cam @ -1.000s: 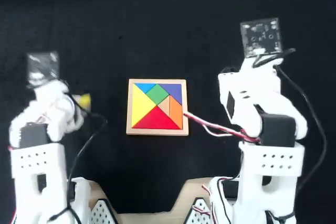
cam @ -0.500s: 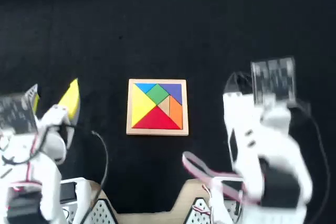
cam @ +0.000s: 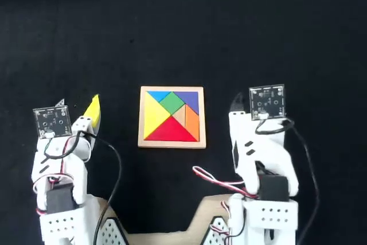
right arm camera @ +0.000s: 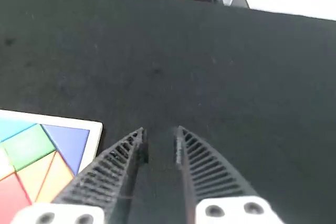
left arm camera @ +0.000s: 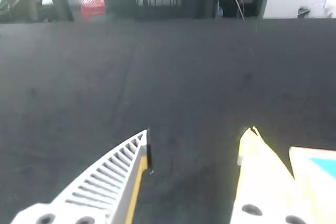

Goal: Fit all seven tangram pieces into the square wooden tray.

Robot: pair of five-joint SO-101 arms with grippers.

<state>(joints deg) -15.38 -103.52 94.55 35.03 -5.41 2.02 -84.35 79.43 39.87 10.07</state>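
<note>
Altogether seven pieces (cam: pixel 171 120) sit in one tray (cam: pixel 172 88); left tool (left arm camera: pixel 199 140) gapes wide, right tool (right arm camera: pixel 159 140) narrow.

No text, number, label or sign could be read on any surface inspected. The tangram pieces (cam: pixel 172 116) showed plain colour and the wooden tray (cam: pixel 172 89) bare wood. Any print on the left arm's circuit board (cam: pixel 52 122) or the right arm's circuit board (cam: pixel 267 101) was too small to make out. A red object (left arm camera: pixel 93 4) far beyond the table was too blurred to read.
</note>
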